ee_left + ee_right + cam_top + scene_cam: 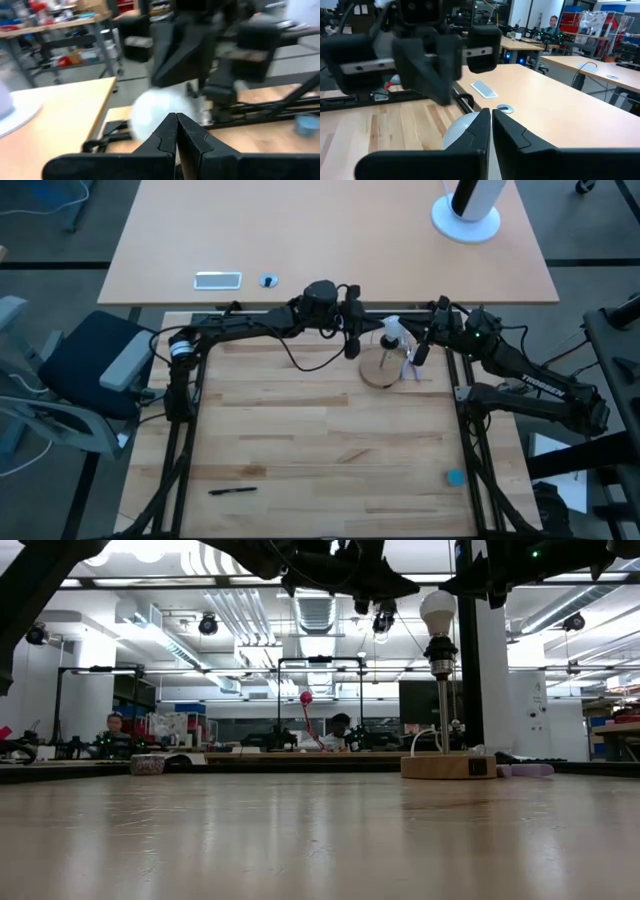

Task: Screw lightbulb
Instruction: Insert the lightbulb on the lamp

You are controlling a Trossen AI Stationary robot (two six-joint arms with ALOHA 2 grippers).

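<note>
The white lightbulb (437,611) sits upright in the black socket (440,648) on top of a thin post. The post rises from the round wooden disc (378,372) near the table's far edge. In the high view the lightbulb (390,330) stands between my two grippers. My left gripper (352,350) is shut just left of it, and my right gripper (420,355) is shut just right of it. Each wrist view looks past its own shut fingers at the lightbulb (157,112) (459,131) with the other arm behind. In the low view nothing touches the lightbulb.
A purple object (525,770) lies beside the disc. A black pen (232,490) lies near the front left and a small blue piece (455,477) at the front right. On the far table stand a white-based black cylinder (467,210) and a flat white device (218,280).
</note>
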